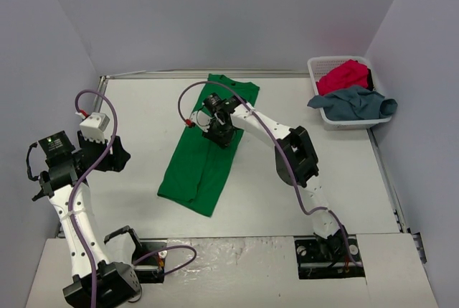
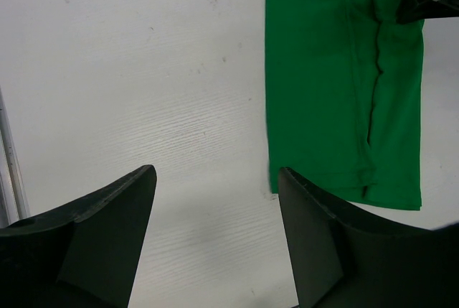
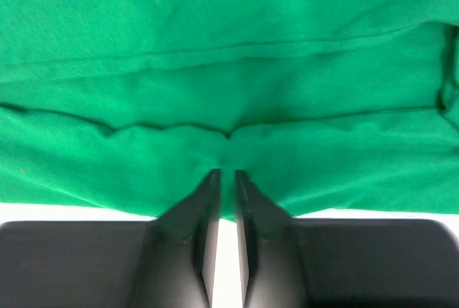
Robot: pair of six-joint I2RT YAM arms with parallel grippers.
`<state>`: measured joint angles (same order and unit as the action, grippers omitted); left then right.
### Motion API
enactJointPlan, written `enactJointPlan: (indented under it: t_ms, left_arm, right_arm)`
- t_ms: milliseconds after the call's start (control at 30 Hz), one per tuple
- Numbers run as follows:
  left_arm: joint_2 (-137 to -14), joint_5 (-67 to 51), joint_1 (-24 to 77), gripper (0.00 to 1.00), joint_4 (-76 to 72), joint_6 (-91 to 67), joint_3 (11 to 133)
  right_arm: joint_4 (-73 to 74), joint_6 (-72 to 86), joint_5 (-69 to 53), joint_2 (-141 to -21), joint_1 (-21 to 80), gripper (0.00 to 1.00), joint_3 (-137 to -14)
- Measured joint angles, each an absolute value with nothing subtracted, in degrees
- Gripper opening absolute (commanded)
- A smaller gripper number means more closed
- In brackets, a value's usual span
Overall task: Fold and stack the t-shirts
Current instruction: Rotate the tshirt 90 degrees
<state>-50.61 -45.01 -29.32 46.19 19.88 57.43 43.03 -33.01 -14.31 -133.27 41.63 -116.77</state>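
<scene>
we looked down on a pale white table [image 1: 129, 107], boxed in by plain grey-lilac walls [image 1: 215, 14] on three sides. in the far right corner stood a white lattice basket [image 1: 316, 71]. a crimson t-shirt [image 1: 344, 75] lay bunched inside it, and a grey-blue t-shirt [image 1: 355, 103] hung over its near rim, with a corner sticking out over the basket's side. the green t-shirt [image 1: 197, 171] lay flat near the middle of the table as a long narrow strip, its sides folded inward, running from the far centre toward the near left.

the right arm reached forward and left from its base, elbow raised, and its right gripper [image 3: 227, 173] pointed down onto the far half of the green t-shirt. its fingers stood almost together, with only a thin slit between them. their tips were at a small pucker in the cloth, and we could not tell whether any fabric was nipped there.

the left arm rose at the left edge, well apart from the shirt. its left gripper [image 2: 215, 171] hovered over bare table with fingers spread wide and nothing between them.
</scene>
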Motion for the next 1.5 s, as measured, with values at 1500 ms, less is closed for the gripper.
enactJointPlan:
  t_ms: [1500]
  left_arm:
    - [-51.33,-44.71,-29.34,0.68,46.13,19.90,57.41]
  right_arm:
    - [43.99,-32.80,-11.35,-147.33,27.66,0.00,-134.98]
